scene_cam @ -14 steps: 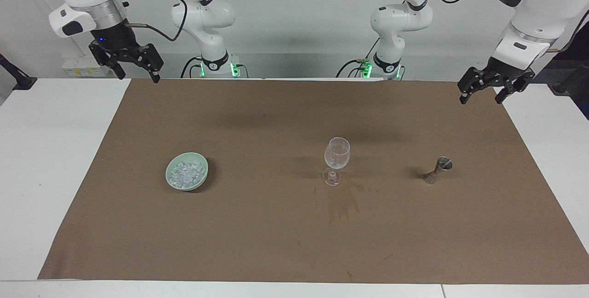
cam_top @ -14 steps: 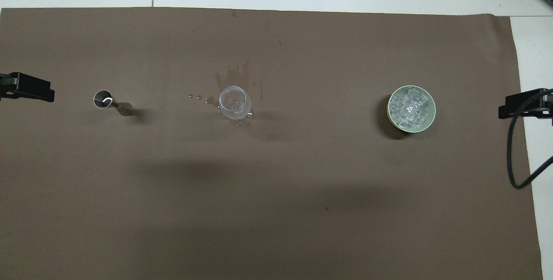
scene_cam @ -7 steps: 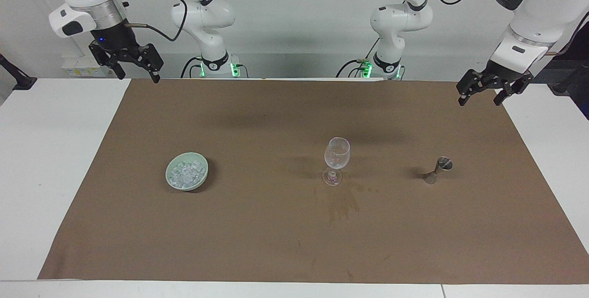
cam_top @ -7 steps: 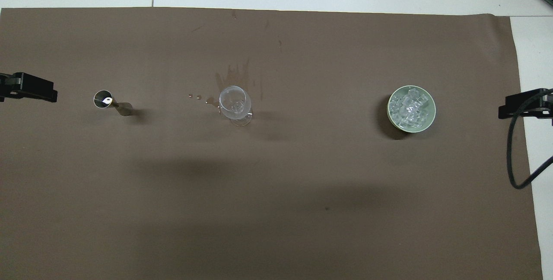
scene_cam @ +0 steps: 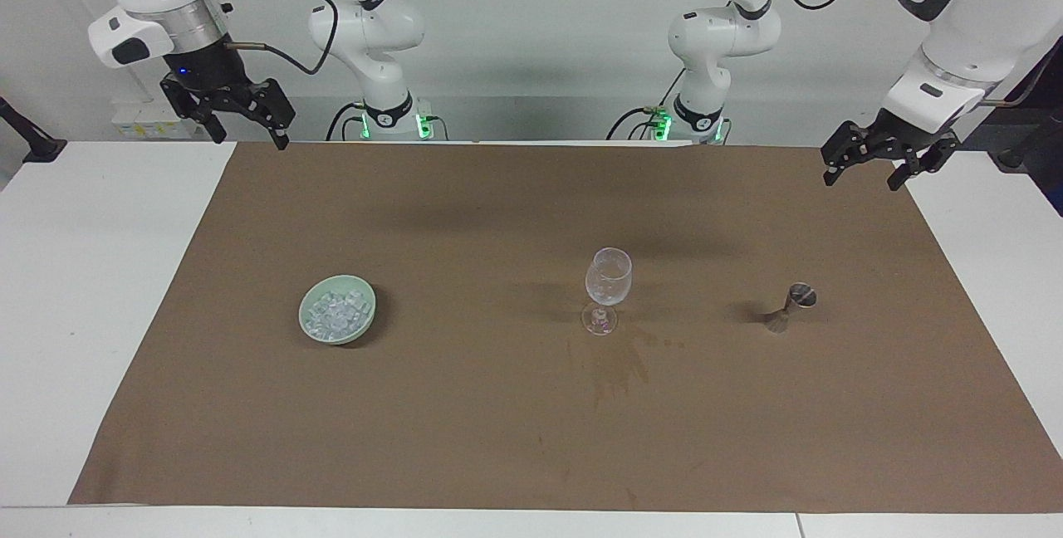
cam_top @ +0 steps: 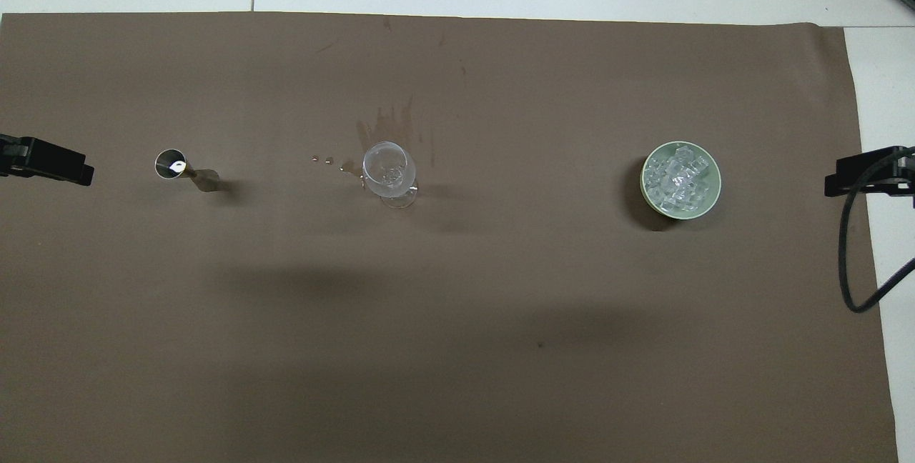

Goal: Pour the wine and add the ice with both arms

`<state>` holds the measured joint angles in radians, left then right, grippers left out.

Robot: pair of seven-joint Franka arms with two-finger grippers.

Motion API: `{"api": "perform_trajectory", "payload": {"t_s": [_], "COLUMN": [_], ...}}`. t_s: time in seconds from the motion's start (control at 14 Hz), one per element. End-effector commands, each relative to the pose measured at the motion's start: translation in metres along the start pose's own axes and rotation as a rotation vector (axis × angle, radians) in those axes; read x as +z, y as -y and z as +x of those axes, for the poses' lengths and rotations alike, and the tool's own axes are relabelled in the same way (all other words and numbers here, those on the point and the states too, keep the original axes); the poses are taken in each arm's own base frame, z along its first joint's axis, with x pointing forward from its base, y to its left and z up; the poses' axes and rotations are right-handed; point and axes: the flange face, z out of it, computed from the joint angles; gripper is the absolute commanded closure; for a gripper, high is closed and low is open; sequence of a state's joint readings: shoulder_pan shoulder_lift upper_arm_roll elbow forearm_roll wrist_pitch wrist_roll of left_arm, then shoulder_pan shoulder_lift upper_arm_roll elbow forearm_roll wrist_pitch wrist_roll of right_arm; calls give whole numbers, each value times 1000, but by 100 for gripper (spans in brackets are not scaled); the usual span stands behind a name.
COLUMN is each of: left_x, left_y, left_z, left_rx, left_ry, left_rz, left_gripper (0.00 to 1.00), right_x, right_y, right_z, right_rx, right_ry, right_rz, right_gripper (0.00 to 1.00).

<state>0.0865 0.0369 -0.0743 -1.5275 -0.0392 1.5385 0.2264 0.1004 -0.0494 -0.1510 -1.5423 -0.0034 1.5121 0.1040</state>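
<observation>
Both arms hang raised at the robots' end of the worktop point(scene_cam: 50, 272), each out over a side edge of the brown mat point(scene_cam: 498, 438). The right gripper point(scene_cam: 241, 135) sits above the mat's side edge at the right arm's end, jaws spread wide and holding nothing. The left gripper point(scene_cam: 859, 174) is up over the mat's edge at the left arm's end, likewise spread open and empty.

The ice point(scene_cam: 336, 315) lies heaped in a pale green bowl point(scene_cam: 309, 330) that stands on the mat toward the right arm's end, about level with the right gripper and well apart from it. From overhead the cubes point(cam_top: 678, 178) fill most of the bowl point(cam_top: 715, 191), and only the dark tip of the right gripper point(cam_top: 858, 178) shows at the edge of that view, clear of the bowl.

Near the middle of the mat a clear stemmed glass point(scene_cam: 608, 281) stands upright, with a dark stain point(scene_cam: 619, 368) on the mat just beside its foot. Toward the left arm's end stands a small metal jigger point(scene_cam: 793, 305), upright, well apart from the left gripper above the mat's edge.
</observation>
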Motion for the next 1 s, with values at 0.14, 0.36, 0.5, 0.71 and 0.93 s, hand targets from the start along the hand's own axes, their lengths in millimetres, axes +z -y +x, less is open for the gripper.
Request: {"api": "perform_trajectory", "payload": {"t_s": [0.14,0.36,0.5,0.71,0.93], "left_x": [8,32,47,106,166], "left_y": [67,100,117,157,190], "left_z": [-25,-29,-26,-13,-4], "left_rx": [182,353,455,571,779], "left_ry": [-30,-60,-126,-220,-375], "left_rz": [-166,-240,-334,-501,-605], "left_gripper": [0,0,0,0,0], "right_x": [-2,-2,-2,-2,-2], "right_y": [-2,-1,-2,-2,-2], "right_z": [-3,-3,-3,-3,-3], "right_rx": [2,1,2,2,2], "right_ry": [-8,-9,-8,-8,-8], "right_rz": [24,24,24,24,24], "right_gripper": [0,0,0,0,0]}}
